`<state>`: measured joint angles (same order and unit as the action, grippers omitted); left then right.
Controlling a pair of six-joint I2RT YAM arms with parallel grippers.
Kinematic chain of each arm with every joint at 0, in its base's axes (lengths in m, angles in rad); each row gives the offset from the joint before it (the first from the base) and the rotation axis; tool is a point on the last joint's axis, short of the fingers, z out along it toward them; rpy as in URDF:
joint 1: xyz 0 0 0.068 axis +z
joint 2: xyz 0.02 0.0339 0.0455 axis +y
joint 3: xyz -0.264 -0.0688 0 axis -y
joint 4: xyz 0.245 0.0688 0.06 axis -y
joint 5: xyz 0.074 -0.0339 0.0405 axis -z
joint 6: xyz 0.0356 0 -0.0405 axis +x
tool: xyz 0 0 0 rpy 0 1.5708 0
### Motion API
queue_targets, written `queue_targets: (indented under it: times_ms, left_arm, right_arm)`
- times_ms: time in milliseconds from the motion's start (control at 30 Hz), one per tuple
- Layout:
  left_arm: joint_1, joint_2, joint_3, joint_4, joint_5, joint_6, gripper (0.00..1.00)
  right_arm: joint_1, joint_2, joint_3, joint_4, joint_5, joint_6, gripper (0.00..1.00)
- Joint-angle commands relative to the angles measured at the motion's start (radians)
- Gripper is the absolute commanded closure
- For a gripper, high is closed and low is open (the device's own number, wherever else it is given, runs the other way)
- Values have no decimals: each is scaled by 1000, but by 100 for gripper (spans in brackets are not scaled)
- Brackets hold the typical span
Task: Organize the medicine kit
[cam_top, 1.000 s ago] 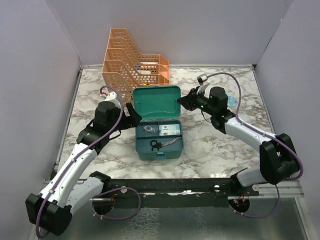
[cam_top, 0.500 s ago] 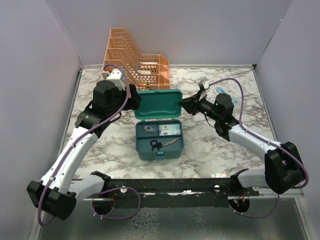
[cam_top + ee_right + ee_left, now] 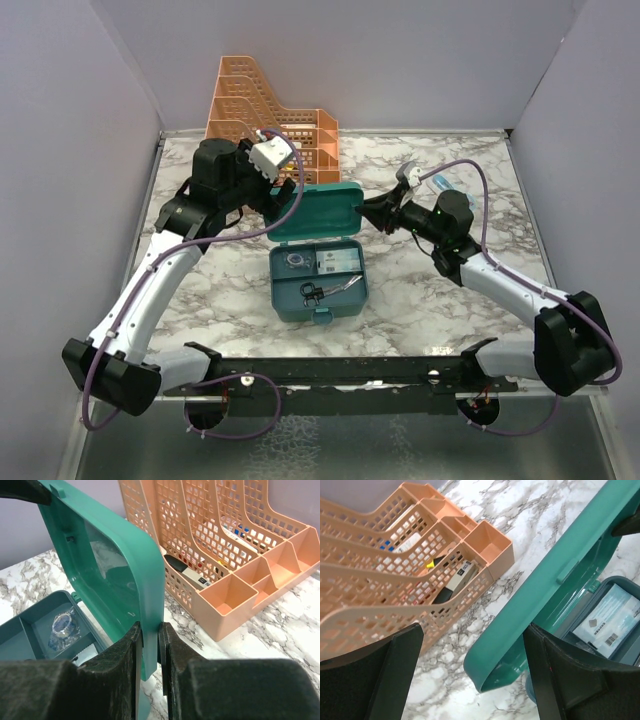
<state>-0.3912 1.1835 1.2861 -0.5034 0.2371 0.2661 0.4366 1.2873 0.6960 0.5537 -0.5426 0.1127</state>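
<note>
- Right gripper (image 3: 150,640): jaws narrow, pinched on the side rim of the lid (image 3: 100,555), one finger on the inner face and one on the outer. My read: it acts as the prop, so the lid can't swing on its hinge.
- Left gripper (image 3: 472,645): jaws wide, nothing held. The lid's left corner sits in the gap between the fingers, apart from both as far as the wrist view shows. Looks lined up to take that edge or steady it.
- Lid stands tilted up over the back of the medicine kit (image 3: 318,285), hinge at the rear, with a gripper at each side. That leaves the box mouth unobstructed from above.
- Kit sits mid-table on the marble table (image 3: 440,290), front latch facing the arm bases, so both arms reach it about equally.
- Tray (image 3: 320,275) is in the box and already loaded: a round roll (image 3: 296,260) back left, a white packet (image 3: 338,261) back right, scissors (image 3: 312,291) in the front compartment.
- Judgement: contents look sorted, so closing the lid is the likely step in hand.
- Risk: a one-sided pinch could twist the lid or drag the light box.
- Orange file rack (image 3: 265,120) stands just behind the lid and limits how far it can swing back.
</note>
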Motion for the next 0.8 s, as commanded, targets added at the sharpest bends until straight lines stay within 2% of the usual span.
queue_targets:
  times_ms: [0, 167, 300, 467, 567, 767]
  left_arm:
    - [2, 57, 92, -89, 175, 209, 16]
    - [1, 64, 74, -119, 302, 280, 24]
    - [2, 51, 14, -116, 377, 365, 42]
    - [0, 25, -30, -90, 372, 413, 52]
    - [-1, 1, -57, -75, 360, 443, 57]
    - [-4, -41, -101, -45, 360, 447, 63]
  right_arm:
    - [-7, -43, 17, 73, -50, -50, 81]
    - [-7, -40, 25, 43, -24, -56, 81]
    - [-7, -32, 31, 35, -14, -51, 81]
    - [-7, -25, 33, 34, -4, -35, 80]
    - [-7, -27, 38, 15, -10, -19, 73]
    - [-7, -66, 70, -128, -42, -24, 49]
